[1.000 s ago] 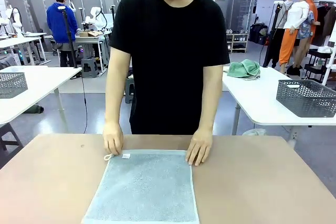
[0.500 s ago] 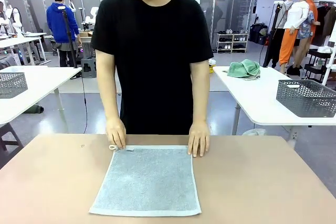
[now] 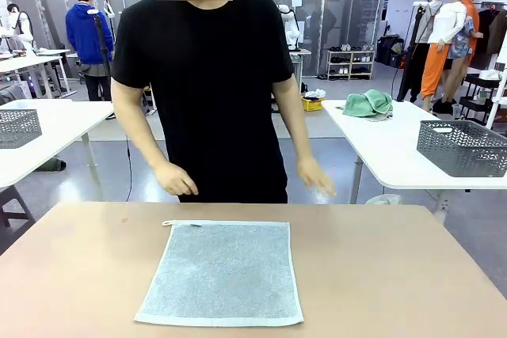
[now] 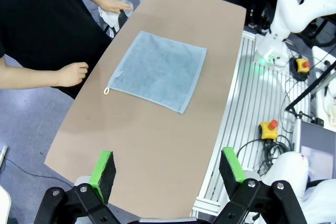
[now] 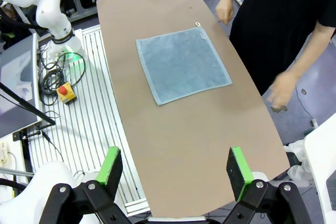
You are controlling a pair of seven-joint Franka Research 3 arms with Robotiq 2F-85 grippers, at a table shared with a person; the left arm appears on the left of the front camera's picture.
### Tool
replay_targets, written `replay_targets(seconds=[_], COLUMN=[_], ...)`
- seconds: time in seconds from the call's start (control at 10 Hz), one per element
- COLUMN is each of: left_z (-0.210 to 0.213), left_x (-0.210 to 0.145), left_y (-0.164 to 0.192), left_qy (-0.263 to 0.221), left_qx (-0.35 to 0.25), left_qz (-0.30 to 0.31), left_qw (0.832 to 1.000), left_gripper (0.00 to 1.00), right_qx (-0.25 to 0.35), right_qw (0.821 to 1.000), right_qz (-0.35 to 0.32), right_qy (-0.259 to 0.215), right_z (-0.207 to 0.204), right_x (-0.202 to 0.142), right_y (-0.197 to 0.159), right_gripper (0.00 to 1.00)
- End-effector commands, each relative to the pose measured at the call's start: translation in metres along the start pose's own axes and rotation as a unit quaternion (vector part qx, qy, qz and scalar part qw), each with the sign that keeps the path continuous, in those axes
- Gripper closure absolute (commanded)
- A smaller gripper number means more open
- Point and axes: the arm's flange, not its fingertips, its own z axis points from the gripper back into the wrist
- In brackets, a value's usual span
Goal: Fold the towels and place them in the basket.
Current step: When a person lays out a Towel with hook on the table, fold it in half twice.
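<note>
Person's hands (image 3: 176, 178) lifted off towel (image 3: 222, 271), one hand (image 3: 315, 176) motion-blurred, table (image 3: 380, 275) cut off

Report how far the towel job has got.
Done: one grey-blue towel lies spread flat on the table, with no fold in it.
In hand: nothing. The left gripper and right gripper are open and empty, well back from the towel, and the person's hands are off it.
Left: all the folding, then the basket. A grey basket stands on a white table beyond.

Grey-blue towel (image 3: 220, 272) flat on table (unfolded).
</note>
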Motion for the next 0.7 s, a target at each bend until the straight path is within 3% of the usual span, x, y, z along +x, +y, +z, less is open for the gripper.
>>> replay_targets(seconds=[0.0,0.3,0.4,0.6], left_z=[0.000,-0.014,-0.026,-0.063], left_x=[0.003,0.010,0.020,0.044], left_y=[0.000,-0.007,-0.011,-0.025], left_qy=[-0.007,0.019,0.018,0.063], left_qx=[-0.002,0.022,0.041,0.026], left_qz=[-0.005,-0.014,-0.031,-0.064], left_qw=[1.000,0.999,0.999,0.996], left_gripper=[0.00,0.00,0.00,0.00], right_qx=[0.004,0.002,0.004,0.020], right_qw=[1.000,1.000,0.999,0.997], right_qz=[0.008,0.011,0.026,0.052], right_qy=[-0.004,0.011,0.021,0.061], right_z=[0.000,-0.016,-0.030,-0.070], right_x=[0.000,0.010,0.020,0.050], right_y=[0.000,-0.001,0.000,0.009], right_gripper=[0.00,0.00,0.00,0.00])
